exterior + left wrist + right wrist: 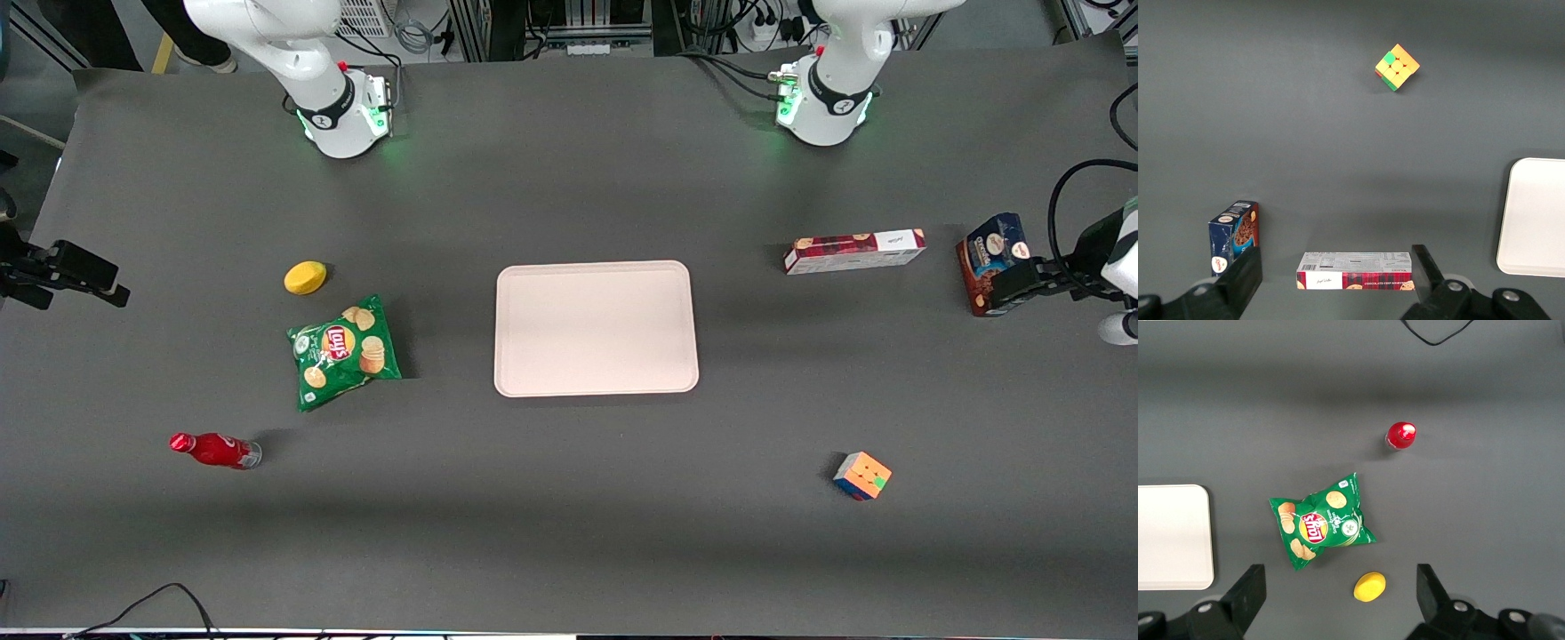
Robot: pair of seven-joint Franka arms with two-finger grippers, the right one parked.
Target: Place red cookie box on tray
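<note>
Gripper (1010, 284) sits at the working arm's end of the table, mid-height in the front view, at the frame edge. There it overlaps the blue-and-brown cookie box (993, 253), covering its lower part. Fingers (1245, 273) are spread wide w/ nothing held, so it's released. Wrist cam looks straight down from well above the table.

In the wrist view the red cookie box (1355, 271) shows in the gap btw the two fingers, down on the mat (1305, 120), no contact.

Red cookie box (855, 251): lying flat on the mat in the upper half of the front view, long side roughly parallel to the tray's long edge, white end panel toward the working arm's end. It's btw the blue-and-brown box and the tray (596, 327), apart from both. Not on the tray.

Tray is at frame centre, flat, nothing on it.

Rubik's-type cube (861, 475) is in the lower part, nearer the front cam than the red box, well apart.

Toward the parked arm's end:
- lemon (305, 277)
- green chips bag (343, 351), just nearer the cam than the lemon
- red bottle (214, 450), standing upright, lower still
</note>
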